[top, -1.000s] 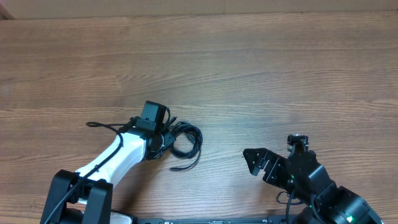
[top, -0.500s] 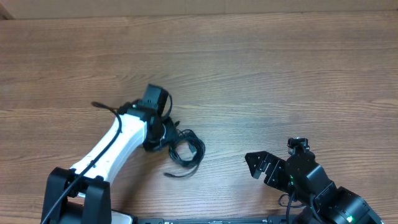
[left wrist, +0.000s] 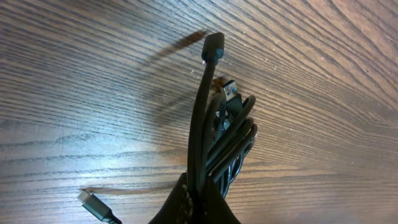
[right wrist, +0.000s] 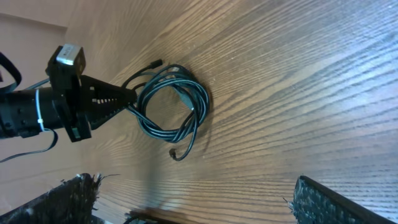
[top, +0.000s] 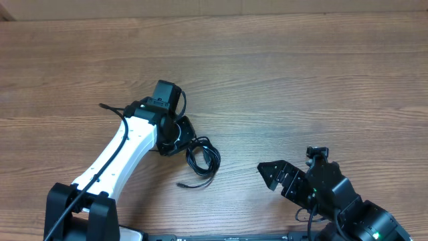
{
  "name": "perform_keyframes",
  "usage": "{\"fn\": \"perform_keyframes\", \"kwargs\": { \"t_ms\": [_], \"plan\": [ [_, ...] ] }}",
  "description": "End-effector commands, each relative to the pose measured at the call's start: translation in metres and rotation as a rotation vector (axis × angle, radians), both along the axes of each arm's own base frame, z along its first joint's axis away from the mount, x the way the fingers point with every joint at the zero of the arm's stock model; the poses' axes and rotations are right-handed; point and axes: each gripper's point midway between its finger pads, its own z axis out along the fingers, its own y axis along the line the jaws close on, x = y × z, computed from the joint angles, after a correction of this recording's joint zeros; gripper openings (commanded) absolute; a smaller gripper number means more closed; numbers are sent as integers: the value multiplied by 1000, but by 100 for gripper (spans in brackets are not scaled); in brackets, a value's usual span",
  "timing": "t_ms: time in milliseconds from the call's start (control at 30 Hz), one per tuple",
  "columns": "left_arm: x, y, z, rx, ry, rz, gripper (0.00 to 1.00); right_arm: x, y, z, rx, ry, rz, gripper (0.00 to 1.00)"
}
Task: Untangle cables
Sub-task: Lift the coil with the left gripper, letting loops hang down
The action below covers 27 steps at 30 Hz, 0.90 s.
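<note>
The cables [top: 202,158] are a small coiled black bundle held above the wooden table, just right of my left gripper [top: 180,138]. My left gripper is shut on strands of the bundle. In the left wrist view the cables [left wrist: 225,143] rise from the closed jaws [left wrist: 198,198], with a black plug [left wrist: 213,46] and a silvery plug [left wrist: 227,89] at the top. A loose plug end [left wrist: 93,205] lies at lower left. My right gripper [top: 275,175] is open and empty, apart from the bundle. The right wrist view shows the coil [right wrist: 174,109] and the left gripper [right wrist: 115,96].
The wooden table [top: 301,80] stretches all round. Its far edge [top: 214,16] runs along the top of the overhead view. A loose cable tail [top: 194,183] trails toward the front from the coil.
My left gripper has moved up and away from the front edge, lifting the bundle with it. The loose tail has stretched out below the coil. The right arm has barely moved.
</note>
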Motion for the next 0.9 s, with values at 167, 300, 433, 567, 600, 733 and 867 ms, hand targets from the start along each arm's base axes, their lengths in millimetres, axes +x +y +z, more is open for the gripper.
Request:
{"fn": "perform_keyframes", "kwargs": {
  "t_ms": [167, 300, 433, 567, 600, 733, 867],
  "plan": [
    [5, -5, 6, -9, -26, -32, 4, -1, 0, 1, 10, 5, -1, 100],
    [5, -5, 6, -9, -25, -31, 4, -1, 0, 1, 10, 5, -1, 100],
    [-4, -2, 5, 4, 14, -31, 4, -1, 0, 1, 10, 5, -1, 100],
    [-11, 1, 4, 12, 44, -31, 4, -1, 0, 1, 10, 6, -1, 100],
    [-13, 1, 3, 15, 51, -31, 4, -1, 0, 1, 10, 5, -1, 100],
    [-13, 1, 3, 14, 52, -27, 4, -1, 0, 1, 10, 5, -1, 100],
    [-13, 0, 3, 14, 52, -30, 4, -1, 0, 1, 10, 5, -1, 100]
  ]
}}
